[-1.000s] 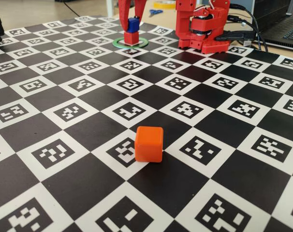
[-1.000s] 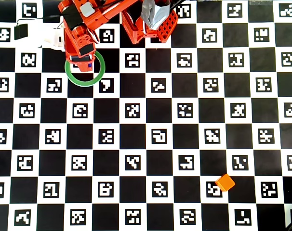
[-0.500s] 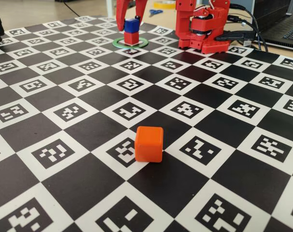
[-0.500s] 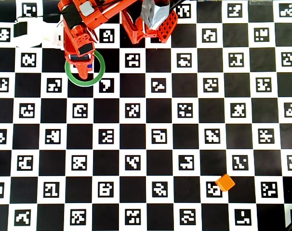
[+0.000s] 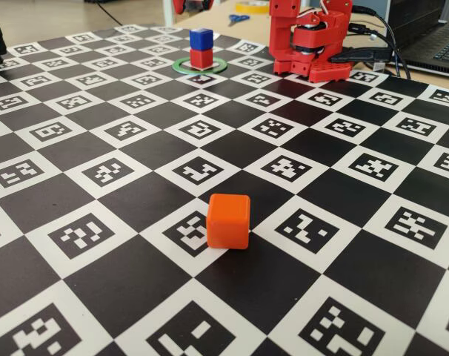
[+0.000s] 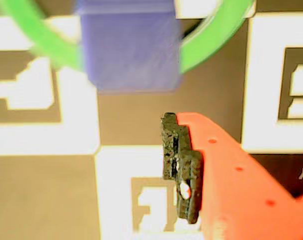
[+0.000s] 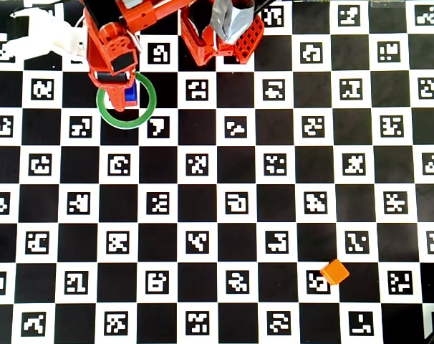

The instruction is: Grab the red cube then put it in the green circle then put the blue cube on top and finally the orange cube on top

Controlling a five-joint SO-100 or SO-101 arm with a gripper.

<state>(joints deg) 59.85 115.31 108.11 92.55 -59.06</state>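
Our gripper (image 7: pixel 118 100) hangs raised and empty, pointing straight down in the overhead view, arm folded back close to its base (image 5: pixel 310 41), one red finger (image 6: pixel 231 185) with dark pad showing in the wrist view, jaw gap not visible.

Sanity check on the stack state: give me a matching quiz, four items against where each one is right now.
Items:
1. blue cube
2. red cube
3. orange cube
4. green circle

Places:
A. alone on the checkerboard, far from the stack
B. flat on the board around the stack's base
C. top of the stack
D. bottom of the stack, inside the ring

Pairs: 1-C, 2-D, 3-A, 4-B
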